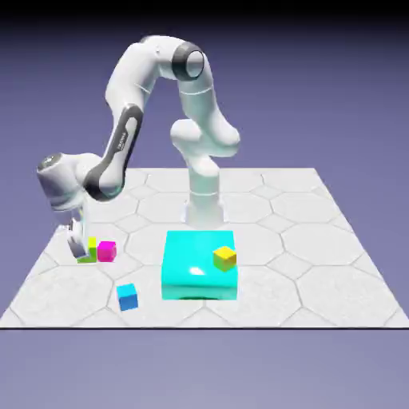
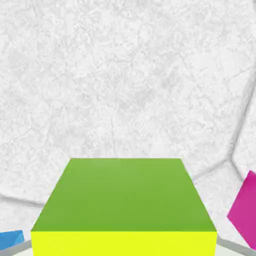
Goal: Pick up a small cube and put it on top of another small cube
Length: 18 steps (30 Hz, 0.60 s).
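The small lime-green cube [image 1: 88,253] rests on the table at the exterior view's left, touching or almost touching the small magenta cube [image 1: 107,251] on its right. My gripper [image 1: 81,244] is down around the lime-green cube. That cube [image 2: 122,205] fills the bottom of the hand view and hides both fingertips, so the jaws appear shut on its sides. An edge of the magenta cube [image 2: 245,212] shows at the hand view's right.
A large cyan block [image 1: 199,265] sits mid-table with a yellow-orange small cube [image 1: 224,257] on its top. A small blue cube [image 1: 127,296] lies near the front, and a blue corner [image 2: 10,240] shows at the hand view's bottom left.
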{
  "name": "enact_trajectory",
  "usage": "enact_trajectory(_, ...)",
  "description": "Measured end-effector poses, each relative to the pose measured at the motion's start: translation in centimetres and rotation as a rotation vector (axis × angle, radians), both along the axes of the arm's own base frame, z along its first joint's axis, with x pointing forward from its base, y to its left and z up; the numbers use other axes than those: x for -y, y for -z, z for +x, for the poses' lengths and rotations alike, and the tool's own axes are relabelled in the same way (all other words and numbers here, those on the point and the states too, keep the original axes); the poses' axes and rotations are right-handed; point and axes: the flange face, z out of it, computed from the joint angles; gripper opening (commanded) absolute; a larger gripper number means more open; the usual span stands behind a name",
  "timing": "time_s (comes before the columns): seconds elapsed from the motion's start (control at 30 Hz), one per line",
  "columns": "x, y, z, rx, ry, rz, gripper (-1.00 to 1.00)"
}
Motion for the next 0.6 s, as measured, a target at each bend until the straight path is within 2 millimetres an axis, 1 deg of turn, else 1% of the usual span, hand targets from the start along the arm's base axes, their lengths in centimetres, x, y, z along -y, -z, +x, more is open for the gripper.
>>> enact_trajectory(0.2,-0.2,-1.1,-4.6,-0.015,-0.275,0.032,-1.00)
enact_trajectory(0.37,-0.8,-1.5,-8.5,-0.014,-0.498,0.086,-1.00)
enact_trajectory(0.43,-1.0,-1.5,-8.7,-0.014,-0.527,0.093,-1.00)
enact_trajectory(0.57,-1.7,4.4,-9.6,-0.013,-0.528,0.092,-1.00)
enact_trajectory(0.6,-1.9,5.3,-9.9,-0.014,-0.527,0.092,1.00)
